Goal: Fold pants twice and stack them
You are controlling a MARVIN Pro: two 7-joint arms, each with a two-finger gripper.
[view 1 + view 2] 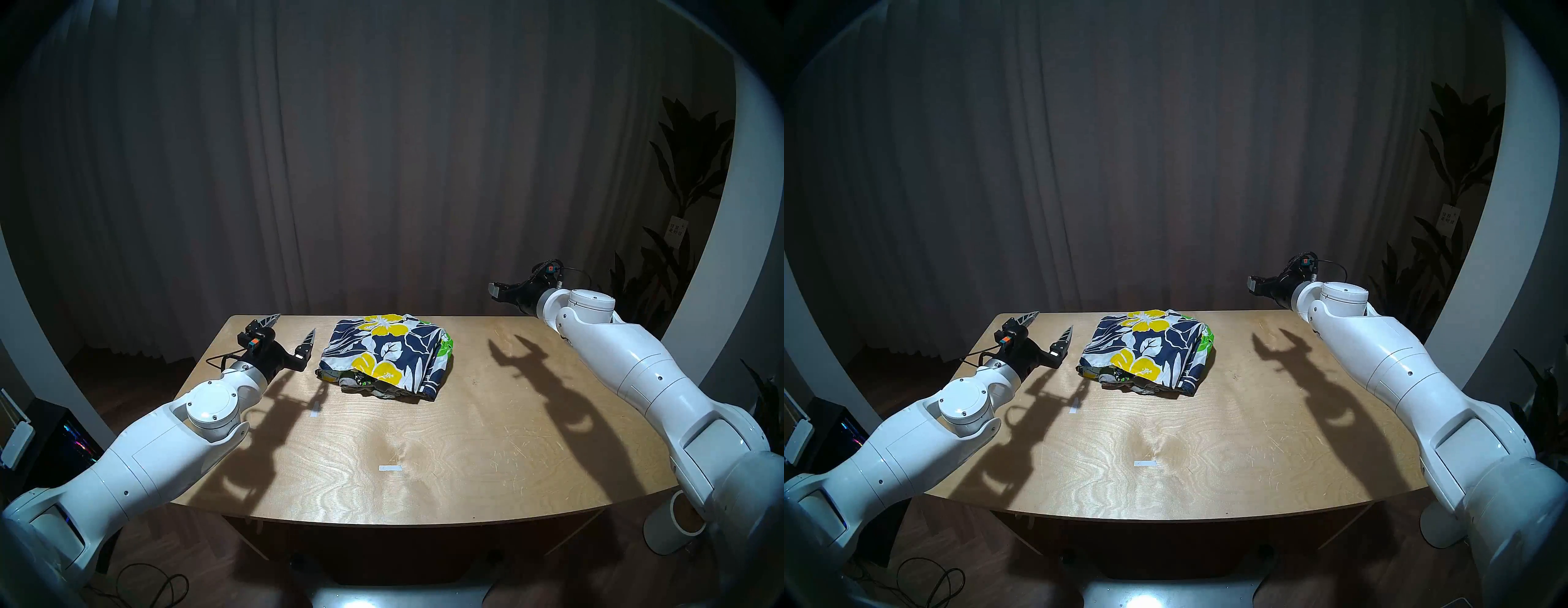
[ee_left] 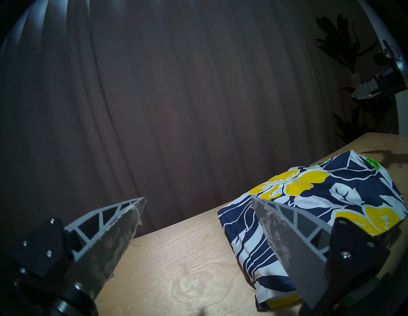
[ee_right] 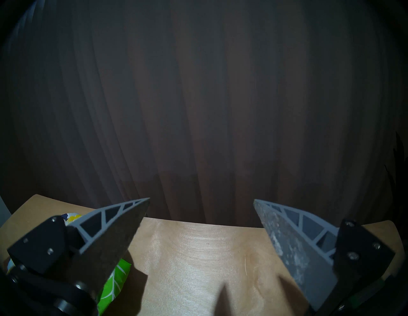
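Two hands hang empty, fingers spread: the left hand (image 1: 292, 330) at centre-left just beside the folded floral shorts (image 1: 384, 356), the right hand (image 1: 496, 293) at right, well apart. The shorts lie on the surface (image 1: 424, 446), upper centre.

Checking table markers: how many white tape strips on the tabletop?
2. One tape strip lies left of centre, near the floral shorts; the other is near the front middle. More could hide under the shorts.
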